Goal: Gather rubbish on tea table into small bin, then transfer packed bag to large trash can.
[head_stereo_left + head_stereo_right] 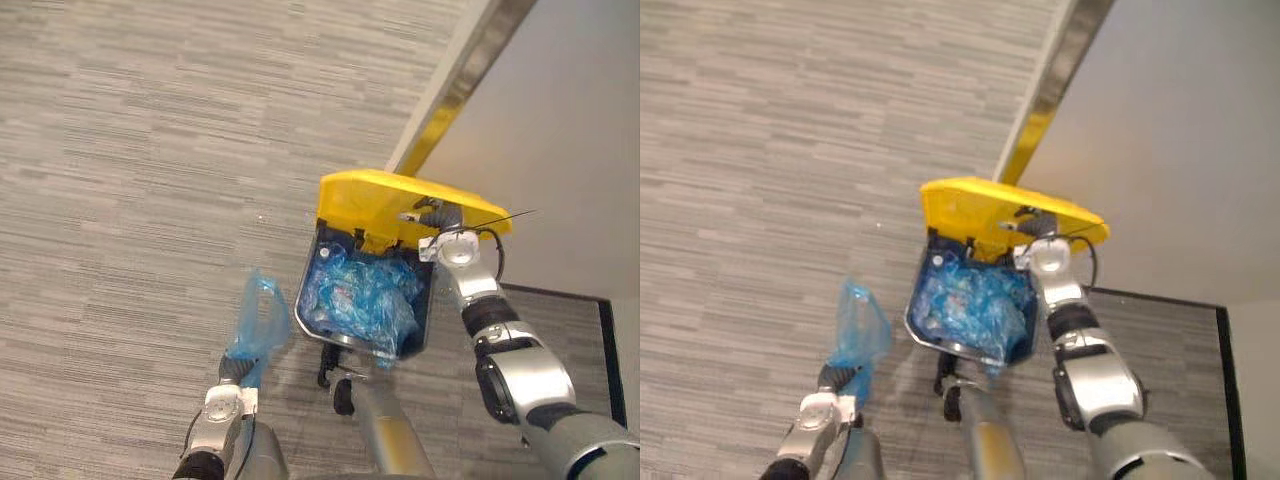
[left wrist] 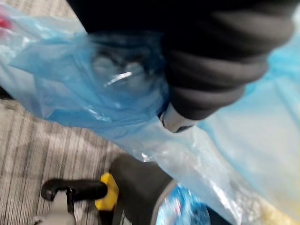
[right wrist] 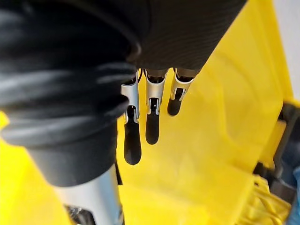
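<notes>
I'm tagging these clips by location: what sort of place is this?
Probably an office or similar indoor space: grey striped carpet, a pale wall with a metal skirting strip, and a dark trash can with a raised yellow lid.

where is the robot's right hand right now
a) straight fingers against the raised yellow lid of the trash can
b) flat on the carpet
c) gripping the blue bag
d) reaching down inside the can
A: the right hand lays straight fingers against the yellow lid, which stands open above the trash can; the blue bag is gripped in the left hand.
</notes>
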